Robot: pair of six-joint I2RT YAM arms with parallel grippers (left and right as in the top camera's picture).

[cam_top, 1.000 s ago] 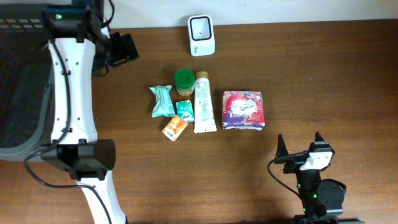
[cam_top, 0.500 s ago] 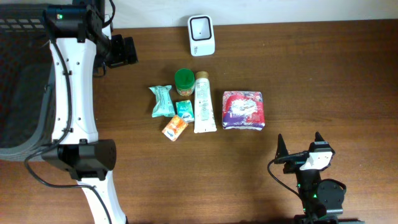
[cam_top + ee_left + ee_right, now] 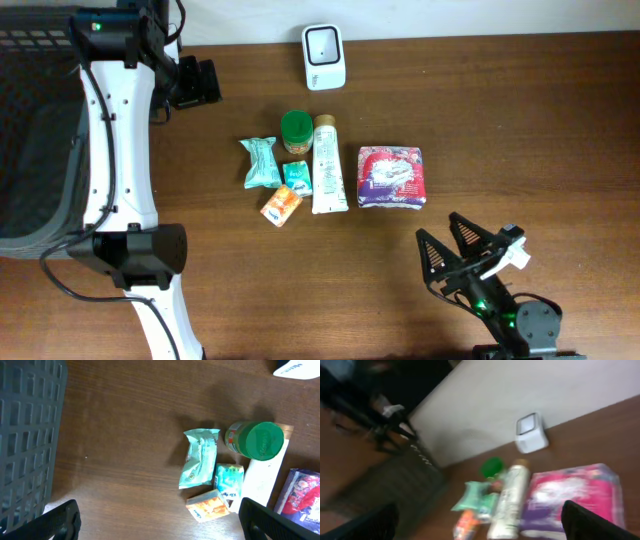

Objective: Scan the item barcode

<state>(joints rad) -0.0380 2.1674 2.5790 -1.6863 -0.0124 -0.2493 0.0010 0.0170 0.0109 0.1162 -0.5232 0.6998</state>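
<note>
Left hand [image 3: 196, 82] hangs released and empty over the far left of the brown wooden counter [image 3: 560, 130], its fingers spread wide, just beside the dark mesh basket [image 3: 30, 130] that fills the left edge. Right hand [image 3: 455, 246] sits low at the near edge, its jaws also spread with nothing between them, aimed toward the goods; its own camera view is blurred.

The goods lie bunched mid-counter: a green-lidded jar [image 3: 296, 129] touching the top of a white tube [image 3: 328, 165], a mint-green crinkled packet [image 3: 261, 162] to their left, a small teal sachet [image 3: 297, 177] and a small orange box [image 3: 281, 206] below it, and a pink-and-purple floral soft pack [image 3: 392, 177] just right of the tube. The white square barcode scanner [image 3: 324, 56] stands apart at the far edge, against the pale wall [image 3: 450, 15].

Bare wood runs between the right hand and the floral pack, and broadly to the right of the bunch.
</note>
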